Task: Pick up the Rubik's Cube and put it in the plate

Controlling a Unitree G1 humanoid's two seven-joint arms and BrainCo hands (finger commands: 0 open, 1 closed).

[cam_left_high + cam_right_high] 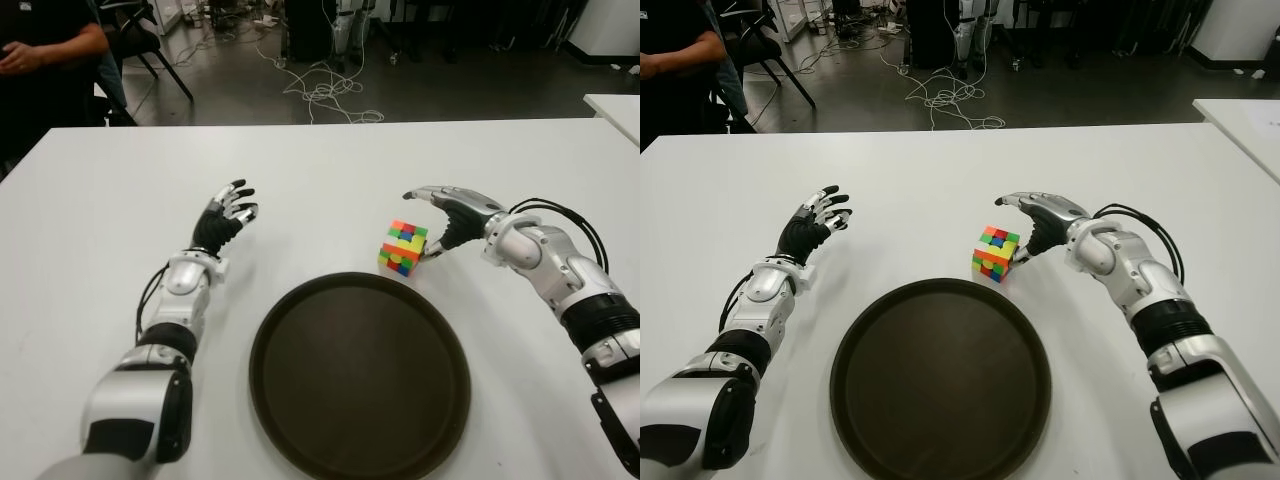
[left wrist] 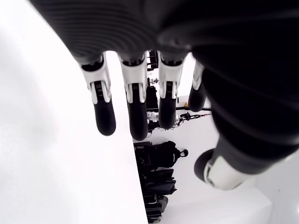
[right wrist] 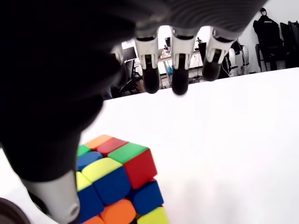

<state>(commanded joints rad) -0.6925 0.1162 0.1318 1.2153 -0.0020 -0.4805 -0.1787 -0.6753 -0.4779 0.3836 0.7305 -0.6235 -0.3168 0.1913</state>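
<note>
Take the plate as your landmark. Just beyond its far right rim the Rubik's Cube sits on the white table; bare table shows between cube and rim. Your right hand crowds the cube's right side, thumb against it, fingers spread above, so that side is blocked. The cube's left and far sides are bare table. Your left hand hovers well left of the plate, fingers spread, clear of any path over the plate.

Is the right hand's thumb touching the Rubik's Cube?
Touching. The right wrist view shows the right hand's thumb against the Rubik's Cube; its fingers are extended above.
</note>
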